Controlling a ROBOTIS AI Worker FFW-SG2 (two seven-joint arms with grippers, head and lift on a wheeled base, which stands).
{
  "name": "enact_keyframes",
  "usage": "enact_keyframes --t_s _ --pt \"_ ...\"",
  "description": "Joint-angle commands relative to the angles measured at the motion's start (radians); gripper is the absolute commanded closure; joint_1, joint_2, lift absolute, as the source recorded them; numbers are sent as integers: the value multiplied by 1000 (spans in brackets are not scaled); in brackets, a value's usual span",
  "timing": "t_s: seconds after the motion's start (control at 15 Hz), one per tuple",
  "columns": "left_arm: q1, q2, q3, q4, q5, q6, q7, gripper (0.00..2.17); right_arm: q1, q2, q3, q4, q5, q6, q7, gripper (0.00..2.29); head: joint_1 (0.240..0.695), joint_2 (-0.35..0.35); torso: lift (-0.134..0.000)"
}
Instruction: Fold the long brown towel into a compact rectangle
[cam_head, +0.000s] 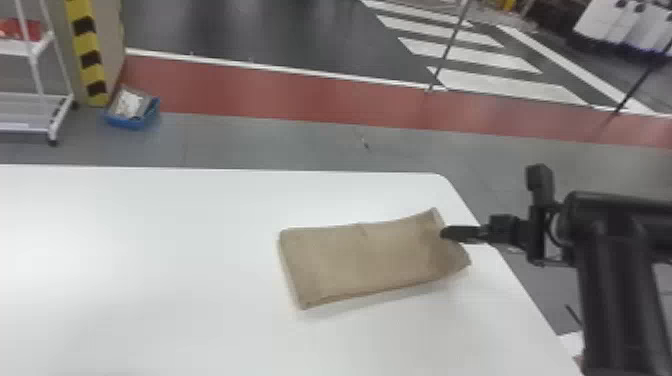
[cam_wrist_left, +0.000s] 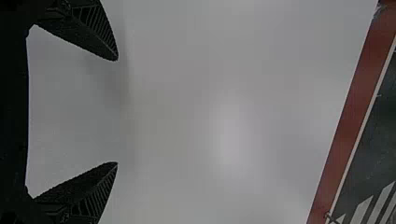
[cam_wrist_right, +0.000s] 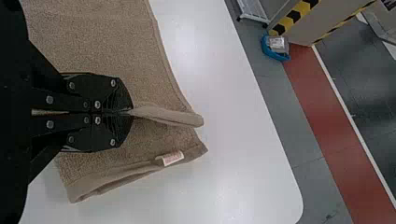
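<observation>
Note your counts. You have two grippers: one left gripper and one right gripper, each with two fingers. You have one table and one brown towel, bearing one label. You also have one blue bin, one white rack and one striped post.

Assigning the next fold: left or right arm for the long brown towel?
Right, most likely: its black two-fingered claw is shut on the brown fabric towel, near the right edge of the white table. The left black claw is open over the table, gripping nothing.
</observation>
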Motion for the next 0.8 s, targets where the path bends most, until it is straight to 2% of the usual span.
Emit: enact_keyframes --t_s 0.0,0.07,0.2,0.33,0.4,0.47,0.53,0.73 --pt "1 1 5 -3 -2 7 1 83 -11 -44 -71 -19 -31 36 -5 1264 695 -319 -124" --pt "1 1 10 0 -1 4 0 83 -7 -55 -49 5 -16 33 -6 1261 695 -326 -124" --pt "-2 -1 0 6 -1 -5 0 83 10 -33 -23 55 9 -41 -17 1261 695 -350 -124" --pt "0 -2 -4 1 -1 -2 1 83 -22 -35 -14 119 13 -87 -33 1254 695 -350 -124" --pt "0 -2 -4 3 -2 1 1 83 -27 -33 -12 120 22 -90 -37 950 695 -350 -124" --pt "1 -1 -3 4 -2 -2 3 83 -27 -33 -26 119 16 -83 -39 191 695 -350 -124" --pt "3 1 -1 4 -2 -2 1 83 -27 -38 -32 111 15 -77 -37 -2 695 -350 -124" --pt "4 1 0 9 -2 -5 3 83 -24 -88 -28 108 25 -53 -31 -2 695 -350 -124"
